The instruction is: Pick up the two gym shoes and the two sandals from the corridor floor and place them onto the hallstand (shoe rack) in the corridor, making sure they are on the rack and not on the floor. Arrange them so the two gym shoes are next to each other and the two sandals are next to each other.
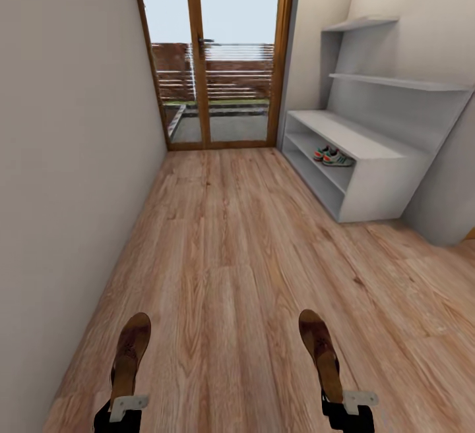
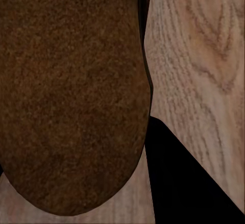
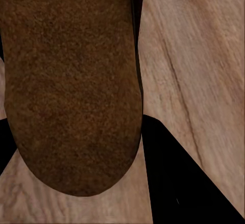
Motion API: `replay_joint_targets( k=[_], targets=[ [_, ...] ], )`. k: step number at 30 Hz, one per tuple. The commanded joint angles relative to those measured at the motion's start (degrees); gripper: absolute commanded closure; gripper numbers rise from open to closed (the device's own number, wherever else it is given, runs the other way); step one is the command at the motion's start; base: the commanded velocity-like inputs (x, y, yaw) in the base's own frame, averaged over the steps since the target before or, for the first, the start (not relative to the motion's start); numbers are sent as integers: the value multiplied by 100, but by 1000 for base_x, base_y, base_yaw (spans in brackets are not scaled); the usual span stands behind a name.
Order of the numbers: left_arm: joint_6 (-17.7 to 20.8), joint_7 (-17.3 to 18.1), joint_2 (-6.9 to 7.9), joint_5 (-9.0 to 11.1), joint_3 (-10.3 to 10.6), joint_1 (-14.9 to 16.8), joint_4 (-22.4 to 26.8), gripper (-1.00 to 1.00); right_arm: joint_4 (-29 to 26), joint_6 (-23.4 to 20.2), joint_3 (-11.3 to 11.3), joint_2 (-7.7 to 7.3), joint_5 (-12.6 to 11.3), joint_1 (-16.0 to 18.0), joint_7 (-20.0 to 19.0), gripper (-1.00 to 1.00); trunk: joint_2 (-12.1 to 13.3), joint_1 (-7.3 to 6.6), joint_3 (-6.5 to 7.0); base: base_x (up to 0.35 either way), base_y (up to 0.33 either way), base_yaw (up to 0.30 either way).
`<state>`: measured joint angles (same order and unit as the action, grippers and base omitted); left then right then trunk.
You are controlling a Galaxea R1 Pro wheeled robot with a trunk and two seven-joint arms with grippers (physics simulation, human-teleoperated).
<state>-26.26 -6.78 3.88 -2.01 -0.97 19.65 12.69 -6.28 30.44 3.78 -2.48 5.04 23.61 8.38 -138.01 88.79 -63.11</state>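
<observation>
I hold one brown sandal in each gripper above the wood-plank corridor floor [image 1: 224, 268]. The left sandal [image 1: 130, 352] sticks forward out of my left gripper [image 1: 125, 399], which is shut on its heel end. My right gripper [image 1: 338, 397] is shut on the right sandal [image 1: 320, 352]. In the wrist views each brown sole [image 2: 71, 96] [image 3: 76, 86] covers most of the picture, with the black fingers showing beside it. Both gym shoes [image 1: 333, 155] sit side by side on the upper open shelf of the pale grey hallstand [image 1: 369, 182] at the right wall.
A glazed wooden-framed door [image 1: 214, 57] closes the corridor's far end. A plain wall [image 1: 66, 156] runs along the left. Two staggered wall shelves [image 1: 396, 81] hang above the hallstand's bench top. Open floor lies between me and the rack.
</observation>
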Motion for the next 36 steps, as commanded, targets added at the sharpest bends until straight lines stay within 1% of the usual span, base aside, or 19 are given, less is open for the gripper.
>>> replay_joint_targets(
  k=[1,36],
  targets=[
    [-11,-25,-1,-44,-9,3,-3,100,4,15,35,2,37,4,15,100,-1,2,-4,339,0,0],
    [-13,-25,-1,-45,-8,3,-3,100,4,15,35,-9,32,4,6,100,-1,2,-4,339,0,0]
  ],
)
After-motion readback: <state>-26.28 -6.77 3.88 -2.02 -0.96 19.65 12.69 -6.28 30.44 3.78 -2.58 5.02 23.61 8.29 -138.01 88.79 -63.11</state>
